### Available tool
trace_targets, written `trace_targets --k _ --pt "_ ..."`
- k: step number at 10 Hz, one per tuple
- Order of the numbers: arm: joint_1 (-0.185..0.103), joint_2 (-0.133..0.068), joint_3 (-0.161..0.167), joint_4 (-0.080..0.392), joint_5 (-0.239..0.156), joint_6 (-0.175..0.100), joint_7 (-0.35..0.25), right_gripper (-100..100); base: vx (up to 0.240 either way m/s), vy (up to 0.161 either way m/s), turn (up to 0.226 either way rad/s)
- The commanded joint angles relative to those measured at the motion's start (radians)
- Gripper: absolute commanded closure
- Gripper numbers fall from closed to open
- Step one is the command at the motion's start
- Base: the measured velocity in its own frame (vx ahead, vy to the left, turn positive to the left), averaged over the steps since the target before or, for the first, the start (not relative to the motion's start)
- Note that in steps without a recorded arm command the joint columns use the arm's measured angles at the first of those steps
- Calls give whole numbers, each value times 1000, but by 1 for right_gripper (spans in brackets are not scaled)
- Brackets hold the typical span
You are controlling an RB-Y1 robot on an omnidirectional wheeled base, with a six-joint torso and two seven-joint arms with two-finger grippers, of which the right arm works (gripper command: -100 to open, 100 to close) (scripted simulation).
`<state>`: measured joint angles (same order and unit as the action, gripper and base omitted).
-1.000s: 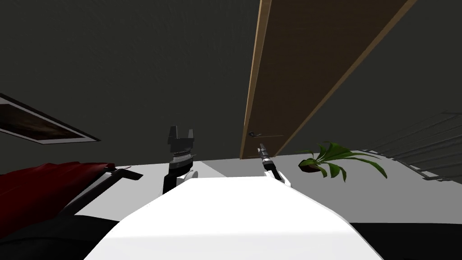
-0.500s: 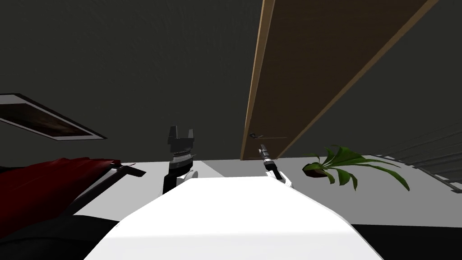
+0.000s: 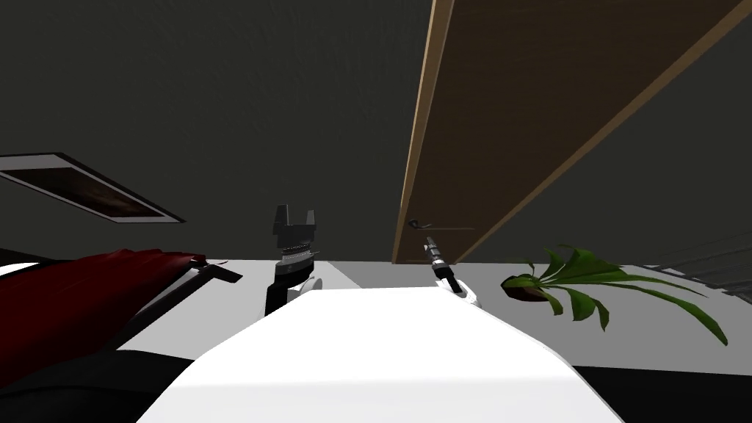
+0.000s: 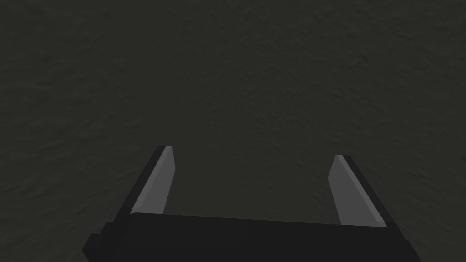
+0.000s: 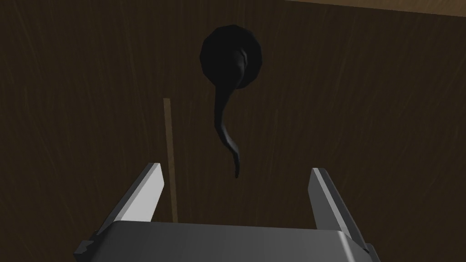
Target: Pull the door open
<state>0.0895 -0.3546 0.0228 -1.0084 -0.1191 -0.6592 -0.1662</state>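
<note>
The right gripper [image 5: 236, 169] stands open, its two light grey fingers [image 5: 148, 193] about a third of the wrist view's width apart and holding nothing. Straight ahead of it is the dark brown door [image 5: 364, 113], seen flat on from close by. The door's dark lever handle [image 5: 227, 109] lies just beyond the fingertips: its round base sits further out from the gripper, and the thin curved lever runs back from that base towards the gripper. The lever's tip ends level with the fingertips, roughly midway between them and apart from both. A narrow paler strip [image 5: 169, 154] on the door face runs along just inside one finger. In the head view the right gripper [image 3: 429, 241] points at the door [image 3: 529, 110] just short of the handle [image 3: 418, 222], close to the pale wooden frame edge [image 3: 417, 147] on the gripper's left. The left gripper [image 3: 294, 215] is held up well to the left of the right one, in front of the dark grey wall [image 3: 220, 95]; in its wrist view its fingers [image 4: 160, 179] are likewise spread wide and empty. A green potted plant [image 3: 587, 283] lies on the floor off to the right of the right gripper, and a dark red seat [image 3: 66, 301] and a framed picture [image 3: 88, 192] lie far to the left of the left one
</note>
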Motion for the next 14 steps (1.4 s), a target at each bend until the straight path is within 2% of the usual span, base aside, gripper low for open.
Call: trace_targets --k 1,2,3,9,11,12,13,14 --pt "-7 -9 -1 29 0 -8 -4 -100 56 -44 54" --pt "-16 -15 -2 54 0 -14 -7 -100 69 -46 77" --pt "-9 -10 -1 41 0 -14 -4 -100 32 -22 18" --pt "-4 -58 -63 125 -33 -61 -38 -100 184 -3 153" --pt "-3 -67 -75 141 -40 -70 -45 -100 171 -9 86" --pt "-6 -64 -70 143 -37 -70 -43 -100 86 0 20" --pt "-6 -64 -70 143 -37 -70 -43 100 -13 -1 -15" --pt "-6 -64 -70 143 -37 -70 -43 100 -33 0 -4"
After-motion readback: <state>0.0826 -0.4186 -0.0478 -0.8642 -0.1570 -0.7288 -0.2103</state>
